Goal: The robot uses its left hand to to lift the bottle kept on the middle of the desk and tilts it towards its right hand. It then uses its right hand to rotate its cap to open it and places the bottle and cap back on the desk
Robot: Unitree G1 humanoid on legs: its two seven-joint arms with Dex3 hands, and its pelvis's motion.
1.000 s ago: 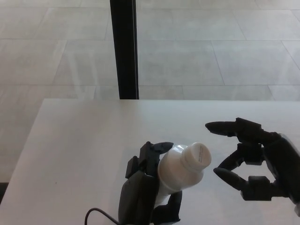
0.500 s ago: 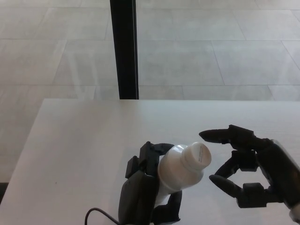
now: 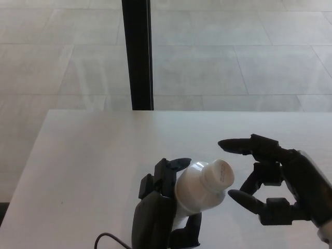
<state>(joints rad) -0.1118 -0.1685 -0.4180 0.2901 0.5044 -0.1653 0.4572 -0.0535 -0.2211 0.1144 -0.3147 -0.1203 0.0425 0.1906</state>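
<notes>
I count one bottle (image 3: 194, 191), one cap (image 3: 218, 175) and two robot hands. The bottle is white, round and smooth, and looks like plastic. The cap is white too, round and flat on top, and it sits on the bottle's neck. My left robot hand (image 3: 158, 207) is wrapped around the bottle and holds it up over the near edge of the desk (image 3: 93, 155), near the middle. The bottle leans with its cap pointing to my right robot hand (image 3: 272, 179). That hand is black with thick, blocky fingers. It holds nothing, its fingers spread wide, with the tips just beside the cap. I cannot tell if they touch it. The desk is white, flat and smooth. Behind its far edge I see one black post (image 3: 137, 54) and a floor (image 3: 233, 57) of big grey tiles.
</notes>
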